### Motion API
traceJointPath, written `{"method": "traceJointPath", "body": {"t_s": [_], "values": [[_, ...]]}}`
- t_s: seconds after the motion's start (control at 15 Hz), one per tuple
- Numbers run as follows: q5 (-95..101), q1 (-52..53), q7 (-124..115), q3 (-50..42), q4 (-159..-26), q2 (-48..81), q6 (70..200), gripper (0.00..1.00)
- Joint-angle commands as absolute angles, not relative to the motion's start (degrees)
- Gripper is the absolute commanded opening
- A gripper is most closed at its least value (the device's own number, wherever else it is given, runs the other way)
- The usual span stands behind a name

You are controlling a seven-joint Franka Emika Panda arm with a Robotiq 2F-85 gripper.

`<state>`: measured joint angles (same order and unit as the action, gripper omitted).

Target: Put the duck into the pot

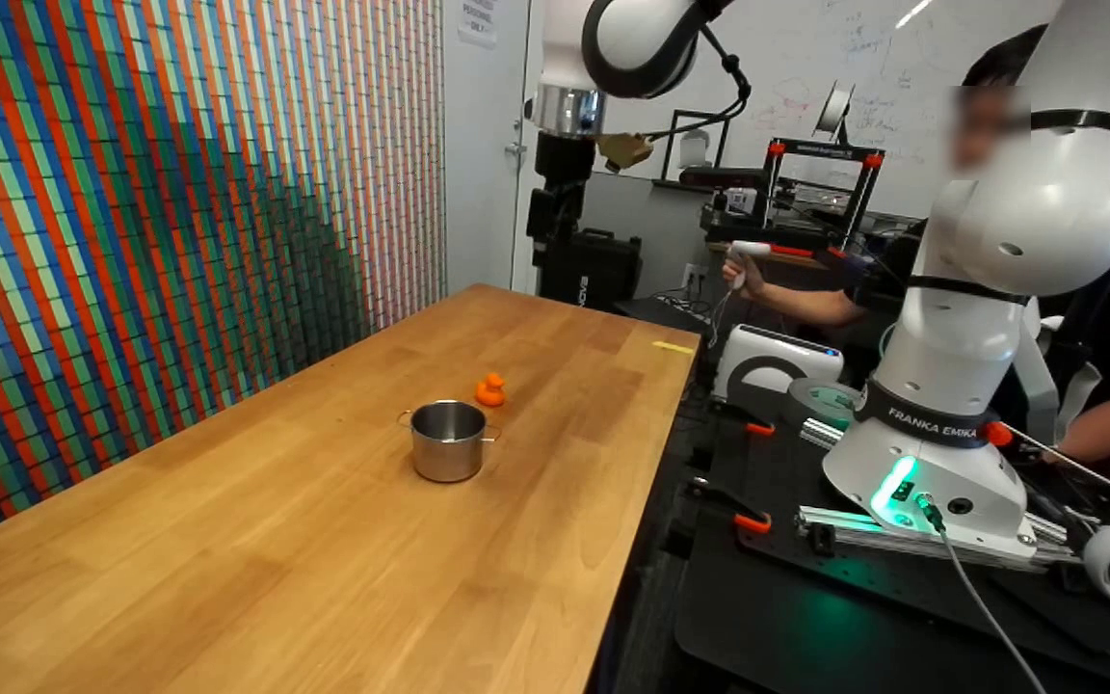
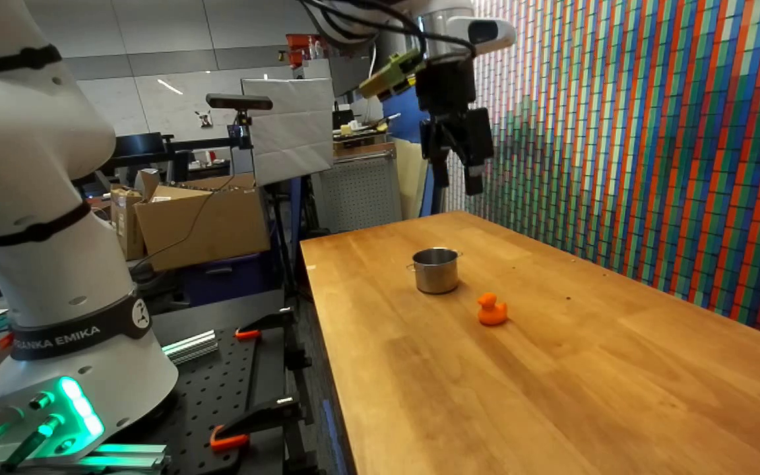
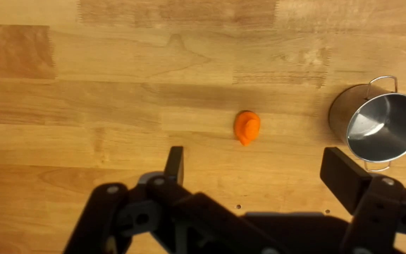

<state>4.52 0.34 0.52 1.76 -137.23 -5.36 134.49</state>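
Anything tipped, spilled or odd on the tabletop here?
Nothing major: the duck and pot stand upright, apart, and the open gripper hangs above the table. Only a strip of yellow tape and small dark spots, perhaps holes, mark its surface.

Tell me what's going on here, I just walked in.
A robot arm has its gripper open above a wooden table, holding nothing. The orange duck sits on the table, apart from the metal pot, which stands upright with nothing showing inside. So putting the duck in the pot isn't done yet. In an exterior view, someone's hand holds what looks like a white controller.
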Motion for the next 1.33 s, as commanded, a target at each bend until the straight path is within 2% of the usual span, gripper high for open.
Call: {"method": "traceJointPath", "body": {"t_s": [0.0,0.47,1.13,1.2,1.27], "values": [[5.67,0.53,-1.86,1.65,-130.38,6.53,137.43,1.00],[5.67,2.25,-4.43,0.77,-124.20,21.27,143.25,1.00],[5.73,5.38,-6.83,-0.78,-122.59,29.68,151.23,1.00],[5.73,5.57,-6.84,-0.99,-122.66,30.10,151.89,0.82],[5.84,5.77,-6.78,-1.20,-122.74,30.46,152.56,0.74]]}}
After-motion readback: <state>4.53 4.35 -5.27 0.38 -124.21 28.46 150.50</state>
